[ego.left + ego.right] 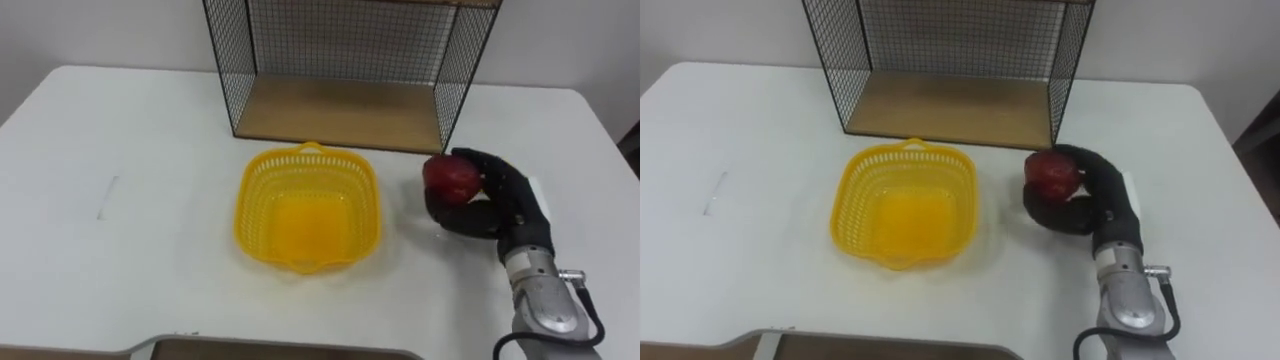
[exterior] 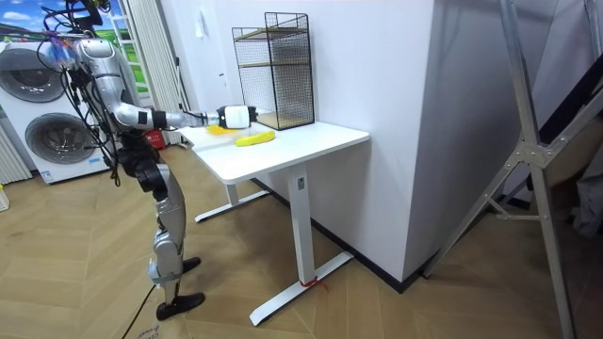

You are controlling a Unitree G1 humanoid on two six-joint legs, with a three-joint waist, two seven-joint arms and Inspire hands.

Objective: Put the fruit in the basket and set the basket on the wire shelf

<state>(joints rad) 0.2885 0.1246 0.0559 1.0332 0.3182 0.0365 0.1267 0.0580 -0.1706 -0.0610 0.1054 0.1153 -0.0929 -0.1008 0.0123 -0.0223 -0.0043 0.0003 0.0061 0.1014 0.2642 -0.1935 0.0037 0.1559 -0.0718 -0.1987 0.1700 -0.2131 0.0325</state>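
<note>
Fruit [image 1: 452,176] gripped in curled right hand [image 1: 497,205], toward the table's [image 1: 120,150] right edge, beside empty basket [image 1: 244,205]. Now lift clear of rim, carry over middle, lower, then release gently.

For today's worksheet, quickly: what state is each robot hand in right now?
Right hand: shut on the red apple.
Left hand: cannot be told.

White worktop [image 1: 120,150], yellow basket [image 1: 258,190] on it just left of the robot hand [image 1: 508,205], wire shelf [image 1: 340,112] standing beyond both, at the far edge
</note>
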